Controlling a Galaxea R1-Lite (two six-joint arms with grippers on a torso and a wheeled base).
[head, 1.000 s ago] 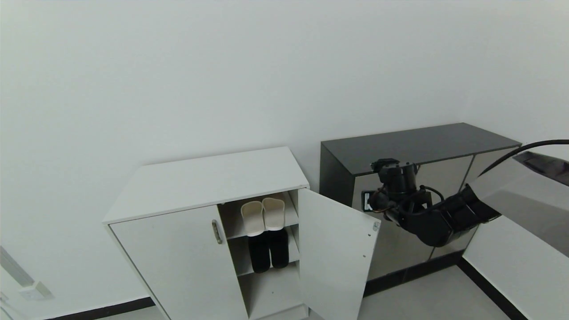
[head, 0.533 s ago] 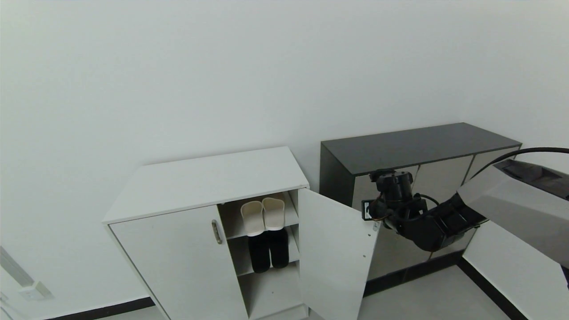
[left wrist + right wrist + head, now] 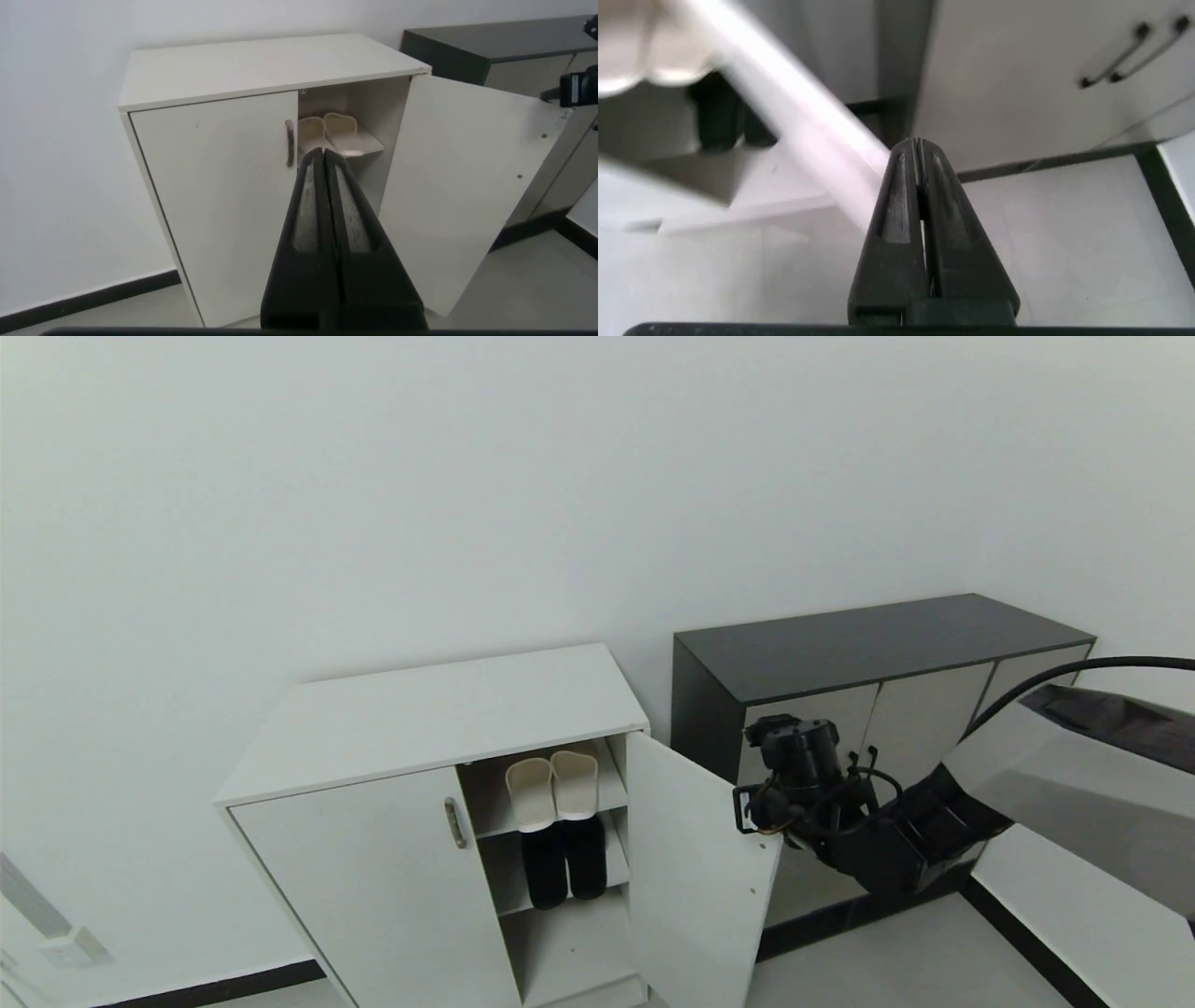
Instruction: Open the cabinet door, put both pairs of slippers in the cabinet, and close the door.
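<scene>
Against the wall you have the white cabinet, its right door ajar. Beige slippers sit on the upper shelf, black slippers below. Your right gripper, jaws clenched, is at the door's outer edge; your left gripper is likewise clenched, empty.

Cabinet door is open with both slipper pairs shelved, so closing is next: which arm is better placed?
Right, probably. The right gripper sits at the free edge of the open door, outside it, ready to push. The left gripper hangs back, facing the cabinet.
</scene>
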